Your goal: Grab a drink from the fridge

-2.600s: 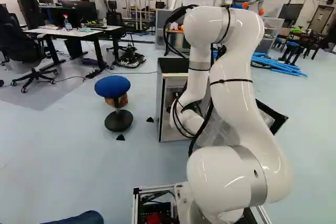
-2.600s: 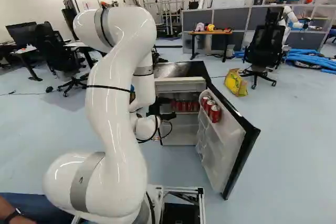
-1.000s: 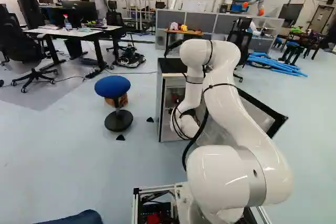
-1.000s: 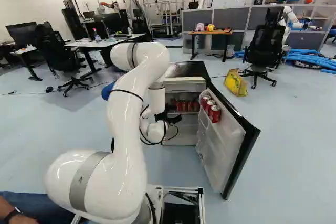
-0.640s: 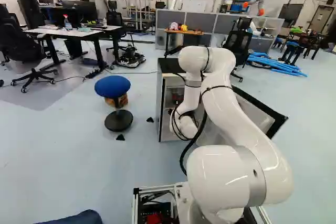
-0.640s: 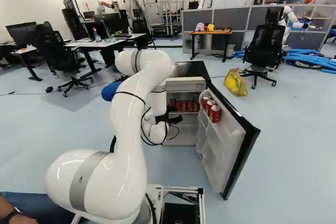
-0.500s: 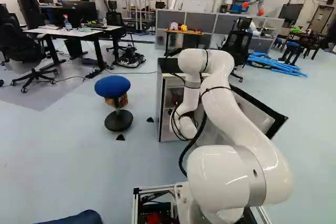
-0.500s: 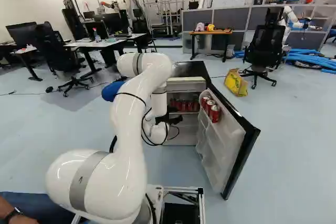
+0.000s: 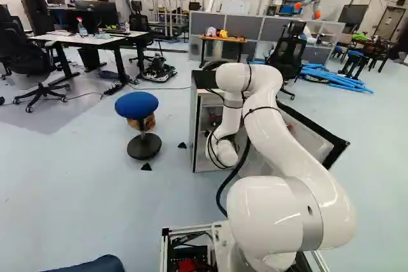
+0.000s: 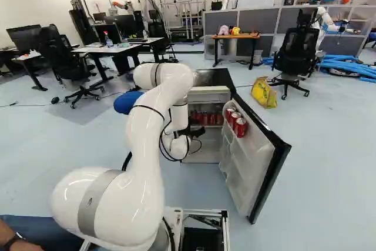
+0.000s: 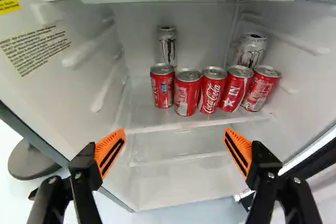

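The claw (image 10: 198,133) is wide open and it holds nothing. Ahead of it, five red cans (image 11: 212,93) stand on the fridge shelf (image 11: 194,125), two silver cans (image 11: 168,45) behind them.

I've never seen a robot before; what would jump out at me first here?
Most likely the big white arm, rising from the foot of the right base view toward a small open fridge. Up close in the wrist view, its orange-padded fingers stand wide apart before a row of five red cans. In the left base view, a bright blue stool stands beside the fridge.
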You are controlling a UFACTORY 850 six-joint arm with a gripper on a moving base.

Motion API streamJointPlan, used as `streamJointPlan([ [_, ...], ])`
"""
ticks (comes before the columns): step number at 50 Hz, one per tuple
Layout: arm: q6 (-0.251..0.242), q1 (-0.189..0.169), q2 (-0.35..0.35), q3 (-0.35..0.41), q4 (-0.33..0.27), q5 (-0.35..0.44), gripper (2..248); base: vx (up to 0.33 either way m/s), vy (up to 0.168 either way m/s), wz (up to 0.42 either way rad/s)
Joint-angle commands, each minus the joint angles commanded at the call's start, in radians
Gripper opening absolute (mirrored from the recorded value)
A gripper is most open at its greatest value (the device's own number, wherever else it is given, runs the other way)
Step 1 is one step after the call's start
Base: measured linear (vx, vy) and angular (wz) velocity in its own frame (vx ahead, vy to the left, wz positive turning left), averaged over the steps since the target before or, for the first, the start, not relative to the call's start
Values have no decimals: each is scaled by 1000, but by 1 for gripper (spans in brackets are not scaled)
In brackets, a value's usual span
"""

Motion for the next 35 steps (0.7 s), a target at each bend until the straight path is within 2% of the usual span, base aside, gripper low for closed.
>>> streamJointPlan([
  [35, 0, -3, -61, -124, 0, 0, 247, 0, 0, 0],
])
